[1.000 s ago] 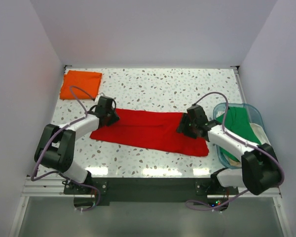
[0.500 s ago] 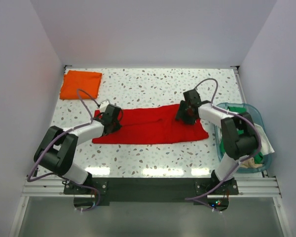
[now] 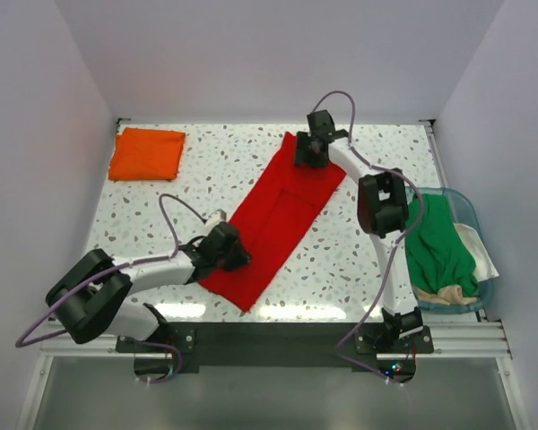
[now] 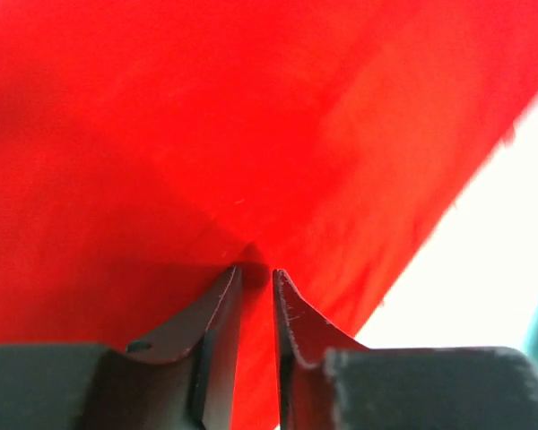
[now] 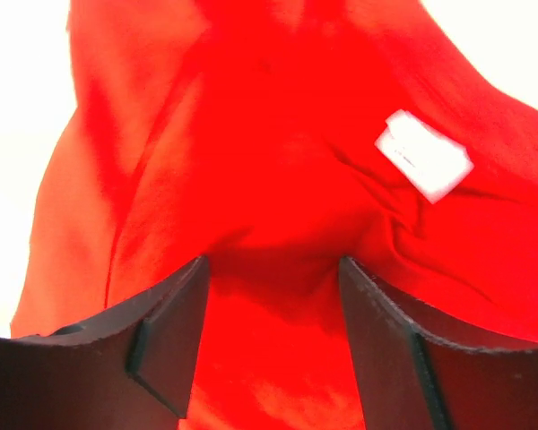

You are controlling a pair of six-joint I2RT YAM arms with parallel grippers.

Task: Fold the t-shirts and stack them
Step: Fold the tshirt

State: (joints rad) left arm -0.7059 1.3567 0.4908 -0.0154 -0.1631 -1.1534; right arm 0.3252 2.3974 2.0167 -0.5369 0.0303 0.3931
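Note:
The red t-shirt (image 3: 278,215), folded into a long strip, lies diagonally from the far middle of the table to the near edge. My left gripper (image 3: 231,253) is at its near left edge. In the left wrist view its jaws (image 4: 255,270) are almost together, pinching a pucker of red cloth (image 4: 251,134). My right gripper (image 3: 307,152) is at the far end. Its jaws (image 5: 273,262) stand wide, with gathered red cloth (image 5: 278,179) between them near the white neck label (image 5: 424,154). The orange t-shirt (image 3: 146,152) lies folded at the far left. The green t-shirt (image 3: 438,242) hangs in the tub.
The translucent teal tub (image 3: 466,208) stands at the right edge, with a cream cloth (image 3: 480,255) under the green shirt. White walls enclose the speckled table (image 3: 215,161) on three sides. Purple cables loop over both arms.
The red strip has swung from lying crosswise to a steep diagonal. My right gripper carried its end to the far middle; my left gripper drew the other end toward the near edge.

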